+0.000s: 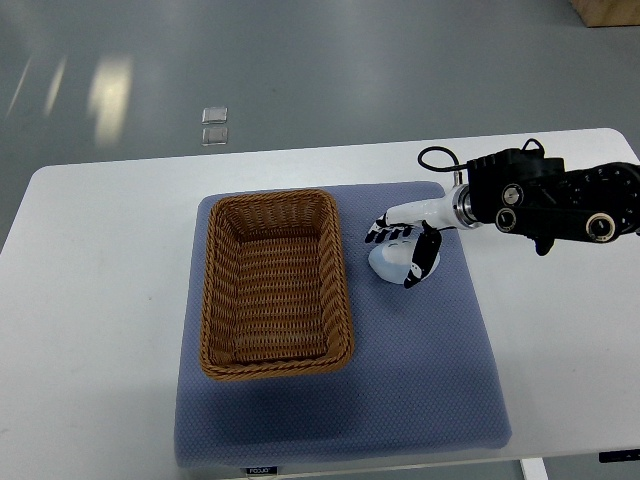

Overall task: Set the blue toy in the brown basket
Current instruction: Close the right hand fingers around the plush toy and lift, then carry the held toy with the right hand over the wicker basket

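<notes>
The pale blue, rounded toy (388, 262) you are after lies on the blue-grey fabric mat (420, 380), just to the right of the brown woven wicker basket (275, 285) and apart from its rim. That spot looks chosen to keep the carry short: lift, shift left over the wall, and let go. The basket itself is empty and sits lengthwise on the mat's left half, with the white table (90, 300) beneath it all.

Your right hand (405, 248) is draped over the toy from the right; its white-and-black fingers (380, 235) curl down around it and appear to be gripping it, though the toy is not visibly lifted off the mat. The black forearm reaches in almost level from the right edge, wrist bent downward. The left arm is out of sight.
</notes>
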